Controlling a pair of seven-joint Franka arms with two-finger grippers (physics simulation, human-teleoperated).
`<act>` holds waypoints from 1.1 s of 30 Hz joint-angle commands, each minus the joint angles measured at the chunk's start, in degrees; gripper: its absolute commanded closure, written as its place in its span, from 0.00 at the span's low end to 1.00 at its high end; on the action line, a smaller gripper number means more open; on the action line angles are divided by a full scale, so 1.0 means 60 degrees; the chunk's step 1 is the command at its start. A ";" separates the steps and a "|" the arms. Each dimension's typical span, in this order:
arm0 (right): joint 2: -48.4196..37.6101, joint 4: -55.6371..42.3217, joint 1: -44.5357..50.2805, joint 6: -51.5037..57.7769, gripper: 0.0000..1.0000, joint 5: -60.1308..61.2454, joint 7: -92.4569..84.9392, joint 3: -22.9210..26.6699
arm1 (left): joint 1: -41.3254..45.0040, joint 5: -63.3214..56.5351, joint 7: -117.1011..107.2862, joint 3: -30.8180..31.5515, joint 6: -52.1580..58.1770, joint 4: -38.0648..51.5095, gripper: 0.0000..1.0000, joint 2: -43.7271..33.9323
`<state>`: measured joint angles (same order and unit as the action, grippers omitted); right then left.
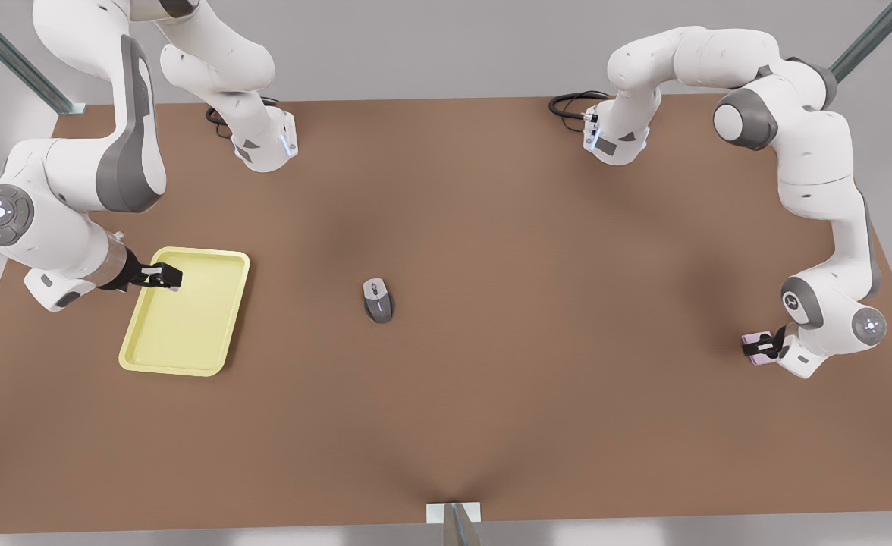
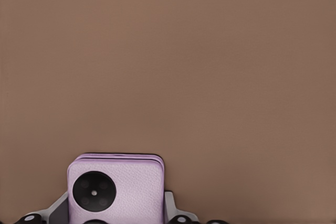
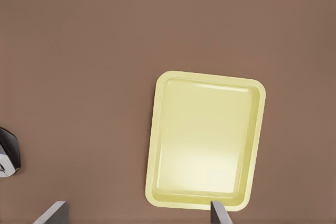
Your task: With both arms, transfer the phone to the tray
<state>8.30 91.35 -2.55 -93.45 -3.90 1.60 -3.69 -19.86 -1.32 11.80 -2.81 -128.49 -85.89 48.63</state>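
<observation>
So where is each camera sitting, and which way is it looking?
Front: high above the table, looking down; both arms, the left gripper at its right, the right gripper at its left.
Left wrist: on the left arm, looking past the phone to the table; its fingers clamp the phone's sides.
Right wrist: on the right arm, looking down on the tray and the mouse; its open fingers show.
Shared: front and left wrist see the phone; front and right wrist see tray and mouse.

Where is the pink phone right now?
The phone sits at the front view's far right, between the left gripper's fingers, far from the mouse and the tray.
</observation>
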 commanded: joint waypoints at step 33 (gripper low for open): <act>0.0286 -0.0459 0.0030 -0.0011 0.00 0.0123 0.0055 -0.0088 | 1.0166 0.0396 -1.5253 0.0805 0.0849 0.5262 0.21 0.2398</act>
<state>10.03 88.64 -2.32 -93.54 -3.15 1.85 -4.15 40.90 0.54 -39.39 1.99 -122.56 -55.62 62.28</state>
